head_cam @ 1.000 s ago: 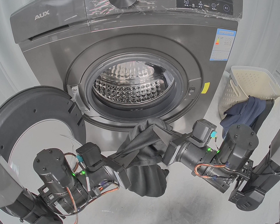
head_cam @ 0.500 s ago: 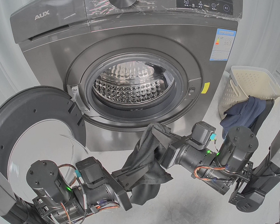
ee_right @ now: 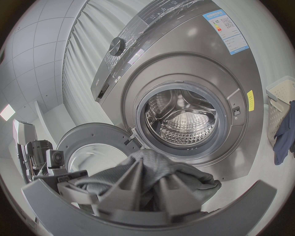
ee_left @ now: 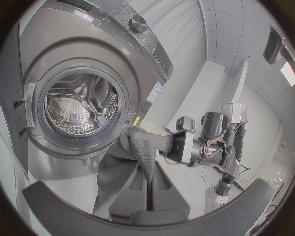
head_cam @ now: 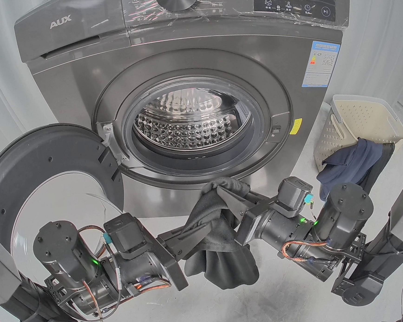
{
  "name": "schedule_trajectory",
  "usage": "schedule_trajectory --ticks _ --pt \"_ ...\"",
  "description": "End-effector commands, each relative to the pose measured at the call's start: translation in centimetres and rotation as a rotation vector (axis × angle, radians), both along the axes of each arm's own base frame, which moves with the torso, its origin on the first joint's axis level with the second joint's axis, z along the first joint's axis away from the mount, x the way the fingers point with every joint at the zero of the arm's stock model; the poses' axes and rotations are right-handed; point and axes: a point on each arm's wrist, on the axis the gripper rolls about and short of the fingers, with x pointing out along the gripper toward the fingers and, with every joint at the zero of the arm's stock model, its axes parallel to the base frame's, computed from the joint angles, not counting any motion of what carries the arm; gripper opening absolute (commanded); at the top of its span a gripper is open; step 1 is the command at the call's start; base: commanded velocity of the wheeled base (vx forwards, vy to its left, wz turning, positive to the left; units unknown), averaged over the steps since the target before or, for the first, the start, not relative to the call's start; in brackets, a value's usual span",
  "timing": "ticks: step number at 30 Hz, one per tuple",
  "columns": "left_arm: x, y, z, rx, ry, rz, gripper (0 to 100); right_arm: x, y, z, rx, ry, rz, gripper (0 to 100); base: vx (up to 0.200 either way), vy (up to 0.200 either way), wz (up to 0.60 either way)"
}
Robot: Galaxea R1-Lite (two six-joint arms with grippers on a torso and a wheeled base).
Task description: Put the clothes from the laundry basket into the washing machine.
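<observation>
One dark garment (head_cam: 229, 264), pinched by left hand (head_cam: 202, 228) as right hand (head_cam: 225, 193) lets go, hanging between them

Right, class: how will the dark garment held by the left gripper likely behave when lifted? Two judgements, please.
Likely floppy: the dark garment sags between the left gripper and right gripper, a fold hanging below. Its textured weave suggests little slipping. The hanging fold may drag on the drum opening's rim.
</observation>
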Motion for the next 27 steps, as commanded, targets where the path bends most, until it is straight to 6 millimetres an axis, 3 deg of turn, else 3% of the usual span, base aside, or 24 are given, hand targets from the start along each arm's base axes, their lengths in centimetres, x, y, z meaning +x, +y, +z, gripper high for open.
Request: schedule_trajectory --ticks 1,17,27 --pt "0.6 0.1 0.7 -0.033 -0.035 0.013 0 -0.3 -0.8 -0.2 -0.017 0.014 -0.004 100 0.000 0.000 0.00" --pt "1.0 0.7 2.7 -0.087 -0.093 -0.126 0 -0.8 -6.4 -5.1 -0.216 0.188 -0.112 100 0.000 0.000 0.00" --pt "0.1 1.3 4.3 -0.138 -0.113 -0.183 0 0.9 -7.0 -6.0 -0.226 0.209 -0.148 100 0.000 0.000 0.00"
